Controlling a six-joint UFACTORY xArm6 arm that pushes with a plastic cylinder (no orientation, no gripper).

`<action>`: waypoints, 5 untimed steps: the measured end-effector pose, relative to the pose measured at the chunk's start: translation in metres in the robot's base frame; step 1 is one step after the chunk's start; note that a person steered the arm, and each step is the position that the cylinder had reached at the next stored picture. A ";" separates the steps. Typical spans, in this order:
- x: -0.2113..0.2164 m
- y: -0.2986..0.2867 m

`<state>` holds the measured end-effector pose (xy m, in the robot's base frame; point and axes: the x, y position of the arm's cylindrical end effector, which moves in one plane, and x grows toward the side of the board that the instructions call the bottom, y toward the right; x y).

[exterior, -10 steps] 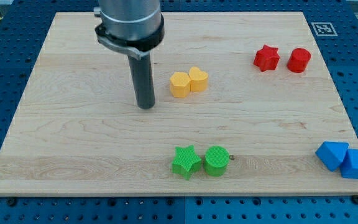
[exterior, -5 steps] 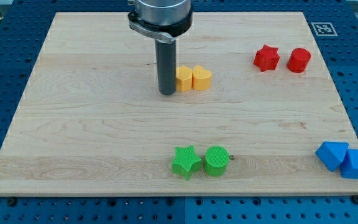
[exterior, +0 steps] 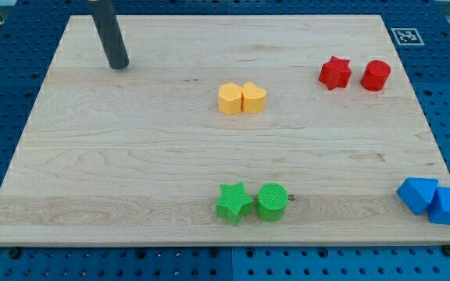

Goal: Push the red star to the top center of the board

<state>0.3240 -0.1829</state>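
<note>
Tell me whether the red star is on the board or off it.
On the board: the red star lies flat on the wood at the view's upper right, beside the red cylinder. My tip is far left.

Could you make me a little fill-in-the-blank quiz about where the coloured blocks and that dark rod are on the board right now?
1. The red star sits just left of the red ____.
2. My tip is near the board's top ____ corner, touching no block.
3. The yellow heart touches another ____ block.
4. The green star lies near the view's ____ edge.

Missing words: cylinder; left; yellow; bottom.
</note>
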 end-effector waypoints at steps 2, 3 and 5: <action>-0.086 -0.007; -0.105 0.045; -0.079 0.263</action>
<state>0.2450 0.0799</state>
